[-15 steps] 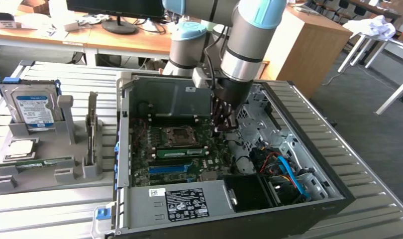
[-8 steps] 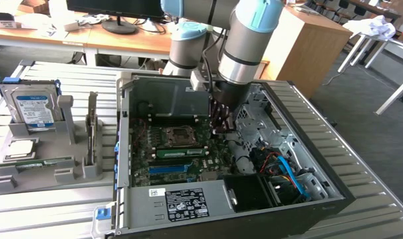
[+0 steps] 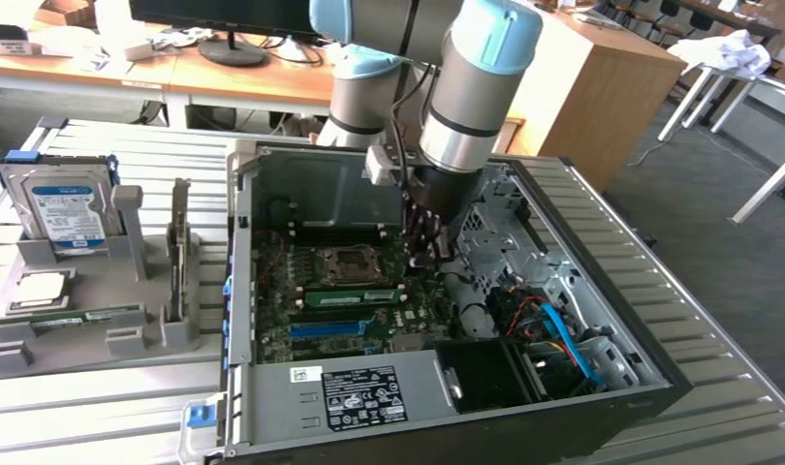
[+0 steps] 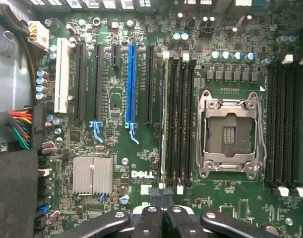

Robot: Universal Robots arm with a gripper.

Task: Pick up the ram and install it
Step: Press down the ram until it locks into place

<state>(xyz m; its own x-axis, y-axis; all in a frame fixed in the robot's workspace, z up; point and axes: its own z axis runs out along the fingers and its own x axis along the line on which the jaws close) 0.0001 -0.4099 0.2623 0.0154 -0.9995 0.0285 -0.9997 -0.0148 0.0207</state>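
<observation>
Over the open computer case [image 3: 600, 320], pincer [image 4: 162, 201] closed

Green ram [image 3: 350, 296] lies in its slot beside the empty processor socket [image 4: 229, 134]; installation looks nearly done.

A lab or office workshop: an open computer case [image 3: 445, 320] sits on a slatted metal table [image 3: 703, 320], with desks [image 3: 172, 73], a monitor [image 3: 225, 19] and white stools [image 3: 722, 73] beyond.

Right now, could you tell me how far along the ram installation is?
Done: the ram already stands in a slot beside the empty processor socket. In hand: the shut gripper sits over the stick's end inside the case. Left: whether the stick is fully latched cannot be told.
</observation>
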